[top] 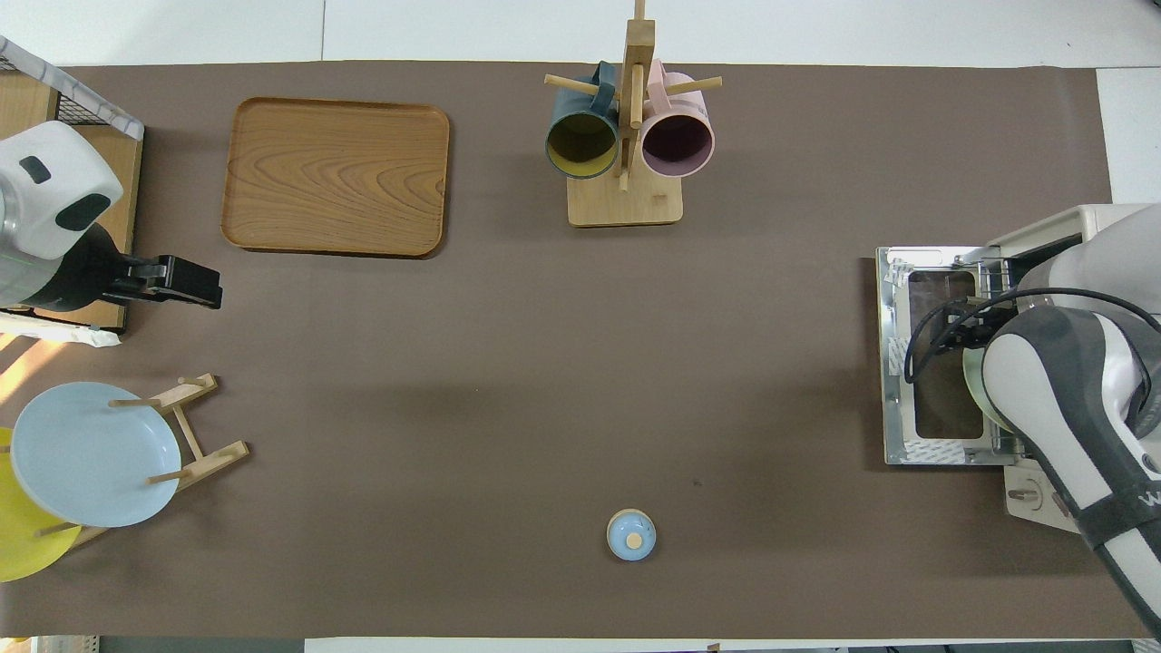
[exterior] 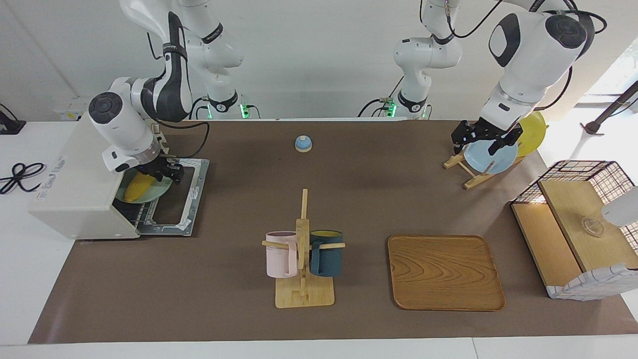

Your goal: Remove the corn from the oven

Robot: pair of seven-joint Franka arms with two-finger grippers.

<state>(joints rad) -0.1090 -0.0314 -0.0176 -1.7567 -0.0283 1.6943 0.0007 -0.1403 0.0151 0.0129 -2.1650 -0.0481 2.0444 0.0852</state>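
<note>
The off-white oven (exterior: 70, 189) stands at the right arm's end of the table, its glass door (exterior: 192, 199) dropped flat open. The yellow corn (exterior: 135, 189) lies on a pale green plate (exterior: 160, 188) in the oven's mouth. My right gripper (exterior: 167, 173) is low at the opening, right at the corn's upper end and the plate's rim. In the overhead view the right arm hides the corn above the oven (top: 1088, 227) and its door (top: 934, 444). My left gripper (exterior: 479, 142) waits open and empty over the table between the plate rack and the wooden tray.
A wooden rack holds a blue plate (exterior: 491, 157) and a yellow plate (exterior: 533, 132) at the left arm's end. A wire-and-wood basket box (exterior: 578, 224), a wooden tray (exterior: 443, 271), a mug stand (exterior: 303, 264) with two mugs and a small blue knobbed lid (exterior: 303, 143) are on the table.
</note>
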